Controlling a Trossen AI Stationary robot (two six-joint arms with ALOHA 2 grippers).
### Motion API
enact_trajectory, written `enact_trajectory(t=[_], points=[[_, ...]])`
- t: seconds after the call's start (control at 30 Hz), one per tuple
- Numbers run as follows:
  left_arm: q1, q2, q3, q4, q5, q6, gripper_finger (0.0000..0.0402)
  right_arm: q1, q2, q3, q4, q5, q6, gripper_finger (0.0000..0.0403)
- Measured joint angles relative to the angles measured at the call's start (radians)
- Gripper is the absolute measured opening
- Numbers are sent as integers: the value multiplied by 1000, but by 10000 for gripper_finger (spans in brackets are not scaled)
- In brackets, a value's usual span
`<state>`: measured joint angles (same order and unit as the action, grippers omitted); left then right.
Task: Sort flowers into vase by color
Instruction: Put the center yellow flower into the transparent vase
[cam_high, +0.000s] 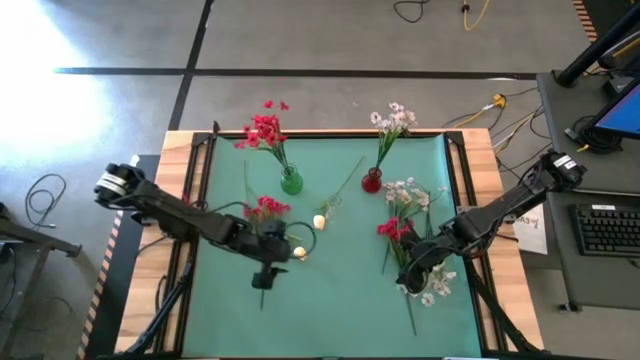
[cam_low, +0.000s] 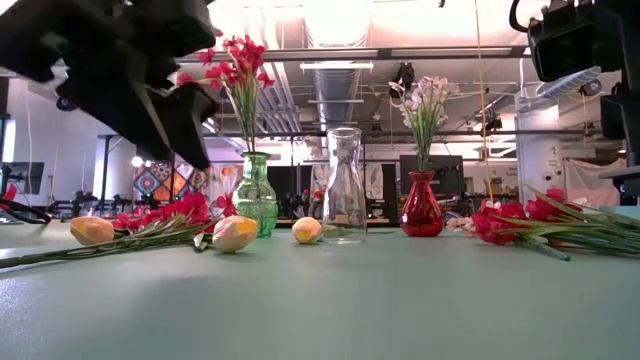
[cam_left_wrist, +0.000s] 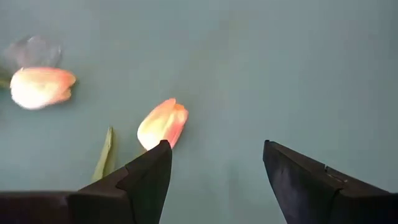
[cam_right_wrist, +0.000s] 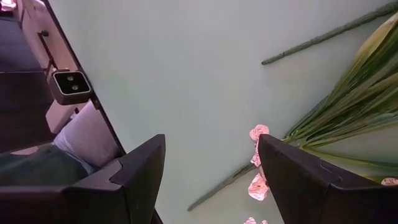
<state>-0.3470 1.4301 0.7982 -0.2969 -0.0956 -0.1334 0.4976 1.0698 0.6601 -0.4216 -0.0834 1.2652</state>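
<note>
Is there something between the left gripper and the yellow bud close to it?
Nothing visible. The open left gripper hangs over bare green mat, with the yellow bud just off one fingertip and no other flower between them.

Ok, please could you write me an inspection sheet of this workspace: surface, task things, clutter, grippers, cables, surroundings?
Surface: green mat on a wooden table.
Job's things: green vase holds red flowers; red vase holds white flowers; clear vase holds none. Loose red flowers, cream-yellow buds and white sprays lie on the mat.
Clutter: nothing seen.
Grippers: left gripper open over the mat beside a bud; right gripper open above stems and white blossoms.
Cables: yellow cable and black cables on the floor.
Surroundings: keyboard on a side desk.
</note>
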Motion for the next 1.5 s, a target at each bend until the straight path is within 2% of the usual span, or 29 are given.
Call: enact_trajectory(t=[0.13, 0.23, 0.43, 0.67, 0.9, 1.1, 1.3, 1.5], points=[[9, 98, 87, -115, -8, 76, 248, 0, 0, 0, 0, 5, -1, 249], [11, 159, 134, -210, -63, 88, 251, 1, 0, 0, 0, 6, -1, 249], [17, 236, 172, -237, -92, 167, 252, 6, 0, 0, 0, 8, -1, 249], [45, 251, 173, -244, -159, 226, 252, 7, 0, 0, 1, 24, -3, 249], [107, 244, 170, -321, -160, 307, 252, 7, 0, 0, 1, 25, -4, 249], [179, 266, 162, -324, -159, 368, 251, 7, 0, 0, 3, 32, -8, 249], [222, 298, 163, -322, -110, 395, 227, 7, 0, 0, 8, 33, -10, 249], [223, 342, 171, -316, -87, 395, 171, 7, 0, 0, 8, 34, -25, 249]])
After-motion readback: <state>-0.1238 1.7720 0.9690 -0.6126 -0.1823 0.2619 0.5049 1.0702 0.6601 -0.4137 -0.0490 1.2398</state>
